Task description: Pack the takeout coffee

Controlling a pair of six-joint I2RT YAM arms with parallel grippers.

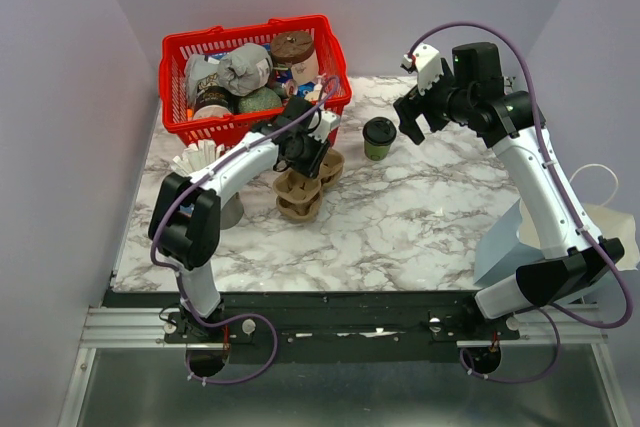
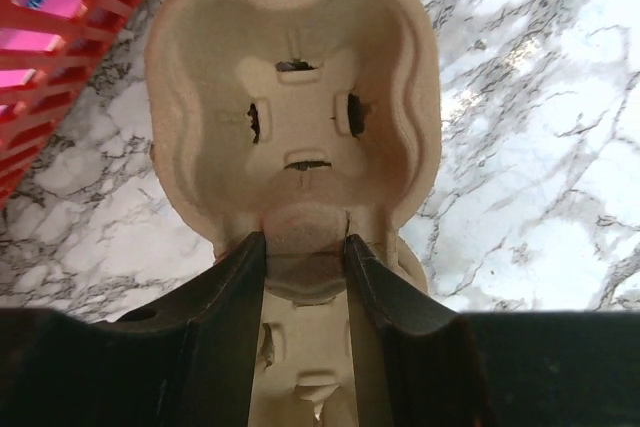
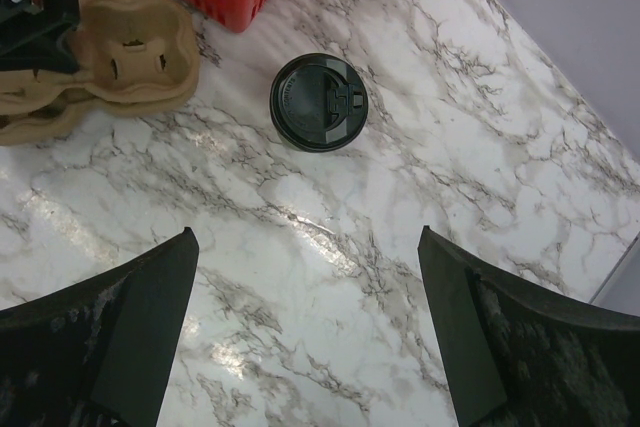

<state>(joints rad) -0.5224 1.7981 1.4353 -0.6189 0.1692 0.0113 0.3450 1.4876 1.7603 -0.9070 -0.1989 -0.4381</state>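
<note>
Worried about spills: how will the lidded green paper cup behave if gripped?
The small green paper cup likely dents under a hard squeeze, its walls being paper. Standing upright, it may tip if pushed near its round black plastic lid.

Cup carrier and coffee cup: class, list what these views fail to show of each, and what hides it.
- Top view: carrier middle, hidden under the left gripper.
- Left wrist: carrier's near cells, covered by the fingers and cut by the bottom edge.
- Right wrist: coffee cup wall, hidden beneath its lid.
</note>
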